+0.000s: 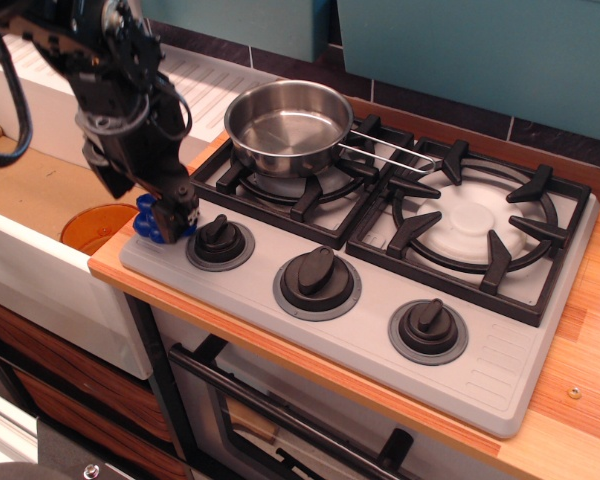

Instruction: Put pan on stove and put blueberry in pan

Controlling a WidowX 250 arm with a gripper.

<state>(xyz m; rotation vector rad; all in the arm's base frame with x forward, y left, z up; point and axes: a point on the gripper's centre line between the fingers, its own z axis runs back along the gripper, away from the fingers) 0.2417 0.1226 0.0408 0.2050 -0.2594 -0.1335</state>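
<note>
One arm at work over stove [500,350], front-left corner. Pan [288,126] sits on rear-left grate [310,190], wire handle pointing toward right burner [477,222]; interior bare. Blueberry [150,222] rests at stove's front-left corner, beside leftmost knob [220,240], mostly hidden. Gripper [174,217] lowered onto cluster, fingers straddling it; whether clamped or merely around it cannot be told. Orange disc [95,226] lies in sink [40,270], just left of stove edge.

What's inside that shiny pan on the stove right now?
Nothing that shows: the pan on the left grate of the stove has a bare steel bottom. The blueberry sits at the stove's front left corner, mostly covered by the gripper lowered onto it.
</note>
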